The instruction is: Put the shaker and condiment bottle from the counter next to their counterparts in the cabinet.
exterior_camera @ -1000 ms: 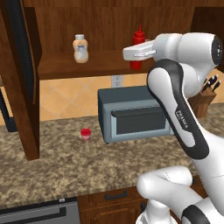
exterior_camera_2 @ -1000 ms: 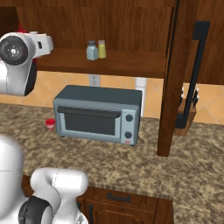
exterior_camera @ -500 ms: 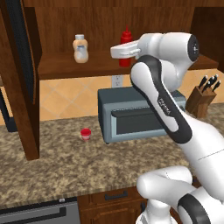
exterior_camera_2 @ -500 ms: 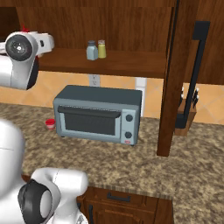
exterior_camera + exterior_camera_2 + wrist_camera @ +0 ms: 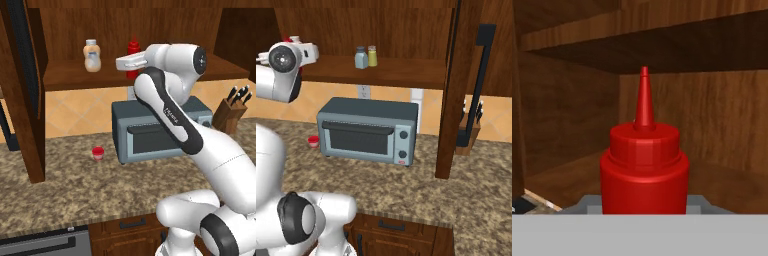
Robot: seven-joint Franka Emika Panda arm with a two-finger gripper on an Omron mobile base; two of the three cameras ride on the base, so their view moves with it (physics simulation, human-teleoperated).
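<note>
While the red bottle [image 5: 644,165] sits upright in the gripper's [image 5: 131,62] grasp above the cabinet [image 5: 150,30] shelf, peach bottle [image 5: 91,55] near on its left, blue-grey shaker [image 5: 361,57] touching the yellow-green shaker [image 5: 372,56] further right, toaster oven [image 5: 160,127] on the counter [image 5: 70,192] below.

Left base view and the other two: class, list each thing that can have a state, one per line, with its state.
condiment bottle: upright, capped, held at shelf height in the cabinet
hand: shut on the bottle
shaker: upright on the shelf, beside the yellow-green shaker
peach-orange bottle: upright, capped
toaster oven: door shut
cabinet: door open
</note>
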